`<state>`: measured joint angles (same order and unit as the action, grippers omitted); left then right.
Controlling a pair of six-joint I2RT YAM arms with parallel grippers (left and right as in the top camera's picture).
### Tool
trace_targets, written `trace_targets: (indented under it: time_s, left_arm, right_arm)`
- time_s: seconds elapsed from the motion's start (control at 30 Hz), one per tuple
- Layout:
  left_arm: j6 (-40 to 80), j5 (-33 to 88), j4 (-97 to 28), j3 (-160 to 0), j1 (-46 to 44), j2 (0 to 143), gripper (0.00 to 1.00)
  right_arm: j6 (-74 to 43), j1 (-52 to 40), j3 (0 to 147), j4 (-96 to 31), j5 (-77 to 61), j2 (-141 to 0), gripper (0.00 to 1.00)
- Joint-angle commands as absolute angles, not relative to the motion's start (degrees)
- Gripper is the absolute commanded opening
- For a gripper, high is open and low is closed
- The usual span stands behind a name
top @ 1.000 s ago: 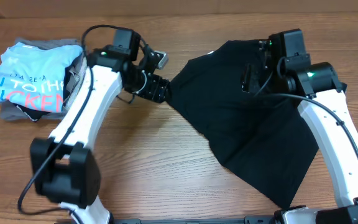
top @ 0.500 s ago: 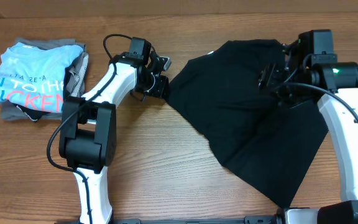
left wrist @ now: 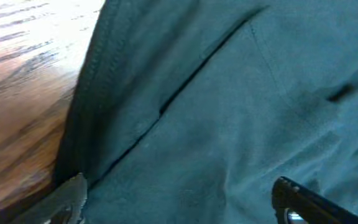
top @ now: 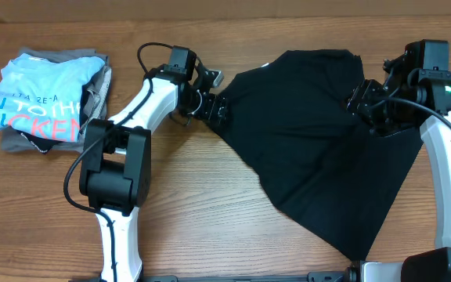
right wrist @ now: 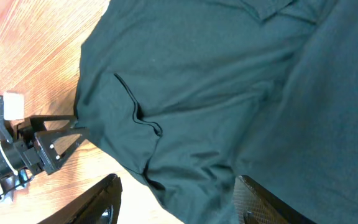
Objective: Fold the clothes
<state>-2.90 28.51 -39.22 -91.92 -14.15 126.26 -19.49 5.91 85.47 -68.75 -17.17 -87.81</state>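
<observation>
While your left gripper (top: 219, 110) gaped empty at the left edge of the black T-shirt (top: 304, 149) and your right gripper (top: 368, 106) showed no clear hold, a shallow pinch could slip.

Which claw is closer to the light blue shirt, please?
Left. The left claw is at the edge of the black T-shirt facing the light blue shirt; the right claw is over its opposite side.
</observation>
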Motion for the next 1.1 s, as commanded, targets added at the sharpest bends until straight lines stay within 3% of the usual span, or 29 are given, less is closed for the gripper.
trace_targets:
  time_s: [0.0,0.13,0.27,0.37,0.7,0.9,0.93,1.0,1.07]
  left_arm:
    - [-2.7,23.8,-39.5,-90.8,-12.3,129.3,1.0]
    - [-2.7,22.8,-40.4,-90.8,-11.9,129.3,0.84]
    - [-0.4,12.7,-44.3,-90.7,-11.9,129.4,0.36]
    - [1.8,4.3,-47.2,-90.4,-11.5,129.4,0.06]
    - [8.0,-4.5,-57.7,-90.2,1.1,129.4,0.04]
    - [3.6,4.9,-60.0,-90.2,6.5,129.3,0.04]
    - [2.6,6.3,-60.3,-90.2,6.5,129.3,0.04]
    - [1.3,7.2,-61.3,-90.2,6.3,129.0,0.04]
    - [1.2,7.2,-62.0,-90.2,6.1,128.6,0.04]
  right_arm:
    - [-19.5,6.1,86.0,-68.8,-17.7,-86.2,0.62]
    - [-19.5,6.1,86.0,-68.7,-17.5,-86.2,0.63]
    - [-19.6,6.2,86.0,-69.0,-13.7,-86.2,0.63]
    - [-20.4,6.2,85.9,-69.4,-10.5,-86.2,0.61]
    - [-24.7,10.9,85.6,-71.5,-3.2,-89.4,0.67]
    - [-24.7,13.1,83.2,-69.2,-3.5,-94.2,0.46]
    - [-24.7,13.1,82.4,-68.1,-3.5,-95.1,0.46]
    - [-24.7,13.1,79.9,-65.0,-3.5,-97.8,0.57]
    - [-24.7,13.1,78.5,-62.9,-3.5,-99.8,0.57]
